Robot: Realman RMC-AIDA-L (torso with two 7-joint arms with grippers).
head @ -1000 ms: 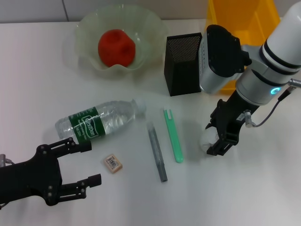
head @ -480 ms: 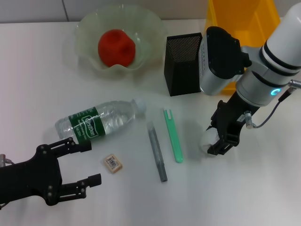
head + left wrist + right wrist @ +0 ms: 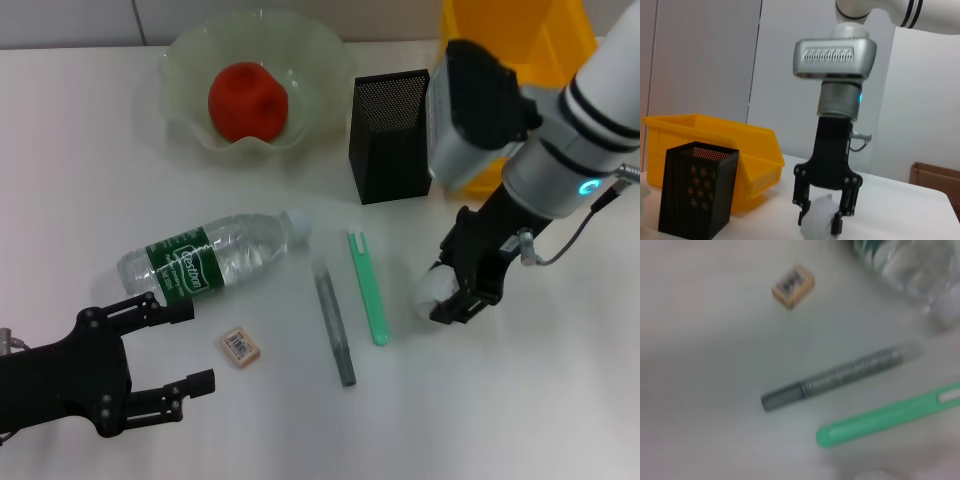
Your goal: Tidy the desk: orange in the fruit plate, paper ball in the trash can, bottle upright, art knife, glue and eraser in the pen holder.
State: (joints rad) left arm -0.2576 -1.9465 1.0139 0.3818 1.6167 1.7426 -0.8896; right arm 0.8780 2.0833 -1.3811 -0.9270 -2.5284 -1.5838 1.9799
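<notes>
The orange (image 3: 248,100) lies in the fruit plate (image 3: 190,132) at the back left. My right gripper (image 3: 441,290) is shut on the paper ball (image 3: 430,287), in front of the pen holder (image 3: 388,135) and the trash can (image 3: 500,40); the left wrist view shows its fingers (image 3: 801,205) on both sides of the paper ball (image 3: 819,224). The bottle (image 3: 210,258) lies on its side. Beside it are the eraser (image 3: 240,346), the grey glue (image 3: 333,322) and the green art knife (image 3: 368,288). My left gripper (image 3: 195,345) is open near the front left, just short of the bottle.
The right wrist view looks down on the eraser (image 3: 793,286), glue (image 3: 837,376), art knife (image 3: 890,415) and the bottle's neck (image 3: 910,270). The pen holder (image 3: 695,190) stands close against the trash can (image 3: 725,145).
My right gripper has risen a little and shifted left with the paper ball in it. The left arm and the other things have not moved.
</notes>
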